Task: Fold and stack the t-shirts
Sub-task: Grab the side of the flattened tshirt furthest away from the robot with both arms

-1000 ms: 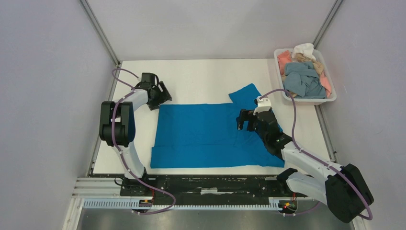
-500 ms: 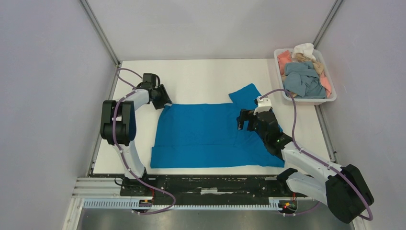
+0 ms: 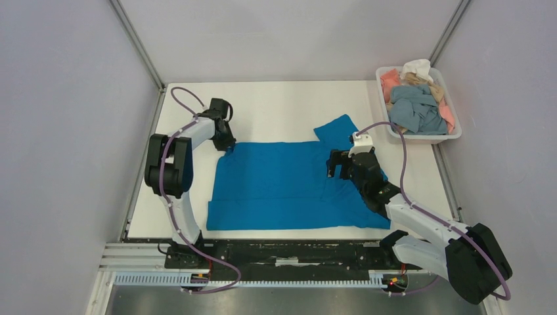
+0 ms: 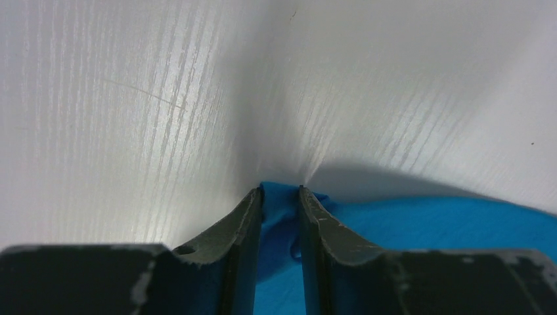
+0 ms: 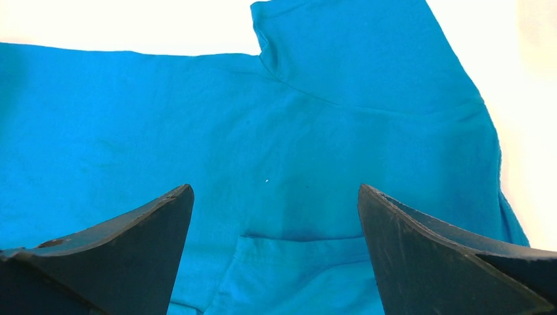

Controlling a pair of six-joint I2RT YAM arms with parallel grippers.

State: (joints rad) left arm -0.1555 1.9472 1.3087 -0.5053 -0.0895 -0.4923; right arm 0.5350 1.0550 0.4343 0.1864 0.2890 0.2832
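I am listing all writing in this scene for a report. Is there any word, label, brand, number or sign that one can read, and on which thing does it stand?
There is no readable text in any view.
The bright blue t-shirt: plain cloth, no print or label visible.
The white plastic tray and the shirts in it: no writing visible.
The table: no markings.
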